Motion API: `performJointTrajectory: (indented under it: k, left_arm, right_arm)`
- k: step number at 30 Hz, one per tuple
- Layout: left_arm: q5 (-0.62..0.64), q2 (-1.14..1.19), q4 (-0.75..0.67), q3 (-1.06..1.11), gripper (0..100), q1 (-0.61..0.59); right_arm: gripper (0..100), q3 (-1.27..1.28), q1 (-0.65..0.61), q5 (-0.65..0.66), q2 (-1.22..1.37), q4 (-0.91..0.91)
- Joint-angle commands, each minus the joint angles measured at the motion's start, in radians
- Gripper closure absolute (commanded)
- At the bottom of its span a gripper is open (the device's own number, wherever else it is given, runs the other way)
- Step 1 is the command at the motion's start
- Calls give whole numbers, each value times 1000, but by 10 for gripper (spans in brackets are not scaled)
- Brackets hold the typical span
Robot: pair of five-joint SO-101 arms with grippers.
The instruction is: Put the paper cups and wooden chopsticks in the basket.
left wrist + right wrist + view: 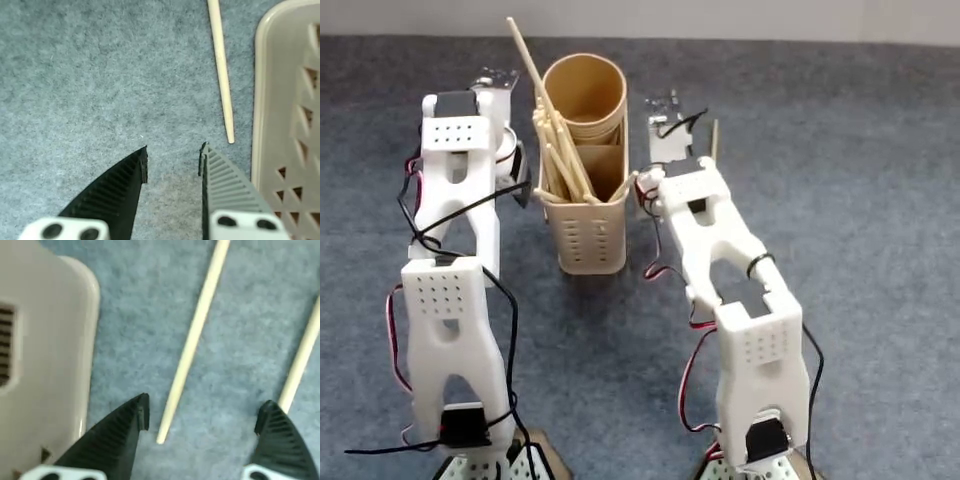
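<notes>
high: steep downward, far; wrists: close, facing carpet (75,75); shared: basket (588,240)

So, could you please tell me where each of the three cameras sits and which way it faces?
High view: above and behind the arms, looking down on the basket between them; both arms show.
Left wrist view: on the left arm, facing down at the carpet; left gripper open beside one loose chopstick.
Right wrist view: on the right arm, facing down; right gripper open astride another chopstick.
Shared: every view shows the basket.
</notes>
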Motion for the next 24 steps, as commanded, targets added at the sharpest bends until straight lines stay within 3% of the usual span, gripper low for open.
performJointTrajectory:
  k: [1,9,11,18,24]
  left_arm:
    - [0,-7,-2,-33,814,12]
    - [0,-8,0,-36,813,-2]
    - [0,-10,0,-36,813,-2]
    - [0,-10,0,-36,814,-2]
    - [0,-10,0,-35,814,-4]
  right_arm:
    - [693,-56,12,-8,-16,42]
    - [963,-134,33,-12,-10,166]
    - [991,-134,41,-12,-10,188]
    - [975,-131,35,-20,-8,162]
    - [730,-127,10,-38,33,120]
